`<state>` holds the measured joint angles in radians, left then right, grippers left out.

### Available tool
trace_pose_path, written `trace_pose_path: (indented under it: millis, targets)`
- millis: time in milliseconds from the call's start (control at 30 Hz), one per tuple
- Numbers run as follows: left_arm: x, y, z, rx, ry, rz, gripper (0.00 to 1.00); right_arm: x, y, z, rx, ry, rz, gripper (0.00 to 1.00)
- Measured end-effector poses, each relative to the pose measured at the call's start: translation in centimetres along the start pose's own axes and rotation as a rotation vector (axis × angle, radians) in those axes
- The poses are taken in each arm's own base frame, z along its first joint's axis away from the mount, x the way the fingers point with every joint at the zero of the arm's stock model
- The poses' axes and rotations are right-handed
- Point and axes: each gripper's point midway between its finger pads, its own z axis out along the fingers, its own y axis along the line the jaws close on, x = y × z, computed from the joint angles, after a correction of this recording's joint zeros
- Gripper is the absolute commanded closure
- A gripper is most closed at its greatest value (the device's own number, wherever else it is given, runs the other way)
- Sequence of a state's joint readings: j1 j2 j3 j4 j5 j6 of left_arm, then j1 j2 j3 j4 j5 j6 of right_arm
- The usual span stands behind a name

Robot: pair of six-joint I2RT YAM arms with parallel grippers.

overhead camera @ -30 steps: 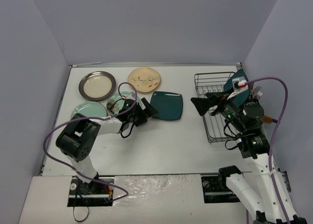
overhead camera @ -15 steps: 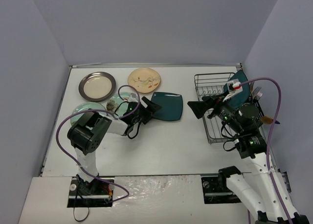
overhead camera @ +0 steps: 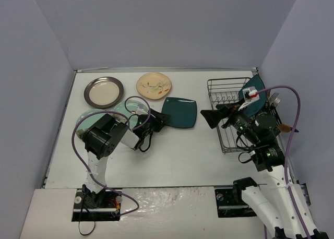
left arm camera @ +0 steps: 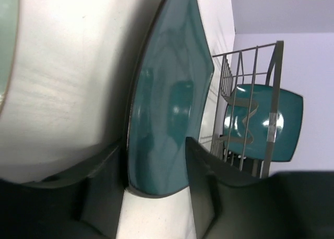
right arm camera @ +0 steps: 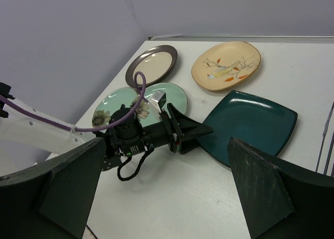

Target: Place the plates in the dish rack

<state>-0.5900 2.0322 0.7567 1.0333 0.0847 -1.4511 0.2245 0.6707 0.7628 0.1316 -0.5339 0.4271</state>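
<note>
— Honestly, what might fail?
— The teal plate point(overhead camera: 181, 112), on the bench point(overhead camera: 182, 155) well left of the rack point(overhead camera: 225, 125), could slip when lifted: only its near rim is caught.
— And the left gripper point(left arm camera: 155, 142)?
— Half-spread, a finger on each face of that rim; whether it pinches cannot be told. The right gripper point(overhead camera: 206, 116) gapes, empty.

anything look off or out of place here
Nothing looks spilled or broken. The only untidy spot: the two mint-green plates overlap at the left of the table. The teal plate beside them has its edge between the fingers of the left gripper.
</note>
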Motion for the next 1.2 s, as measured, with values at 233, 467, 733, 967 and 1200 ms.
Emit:
trace_pose_path:
  millis: [233, 467, 733, 967, 1200]
  targets:
    - [0.2, 1.5, -0.6, -0.028, 0.0, -0.033, 0.98, 0.6, -0.3, 0.0, 0.006, 0.013, 0.006, 0.0]
    - [0.0, 1.1, -1.9, -0.049, -0.003, -0.045, 1.0, 0.7, -0.2, 0.0, 0.0, 0.017, 0.007, 0.0]
    - [-0.5, 0.1, -4.6, -0.078, -0.012, 0.003, 1.0, 1.3, -0.4, 0.5, -0.003, 0.04, 0.045, 0.0]
    - [-1.0, -0.2, -9.0, -0.117, -0.019, 0.092, 1.0, 4.1, -2.0, 2.3, 0.021, 0.102, 0.172, 0.0]
    - [-2.1, -3.2, -13.0, -0.055, -0.056, 0.162, 1.0, 9.6, -3.5, 4.0, 0.055, 0.211, 0.325, 0.0]
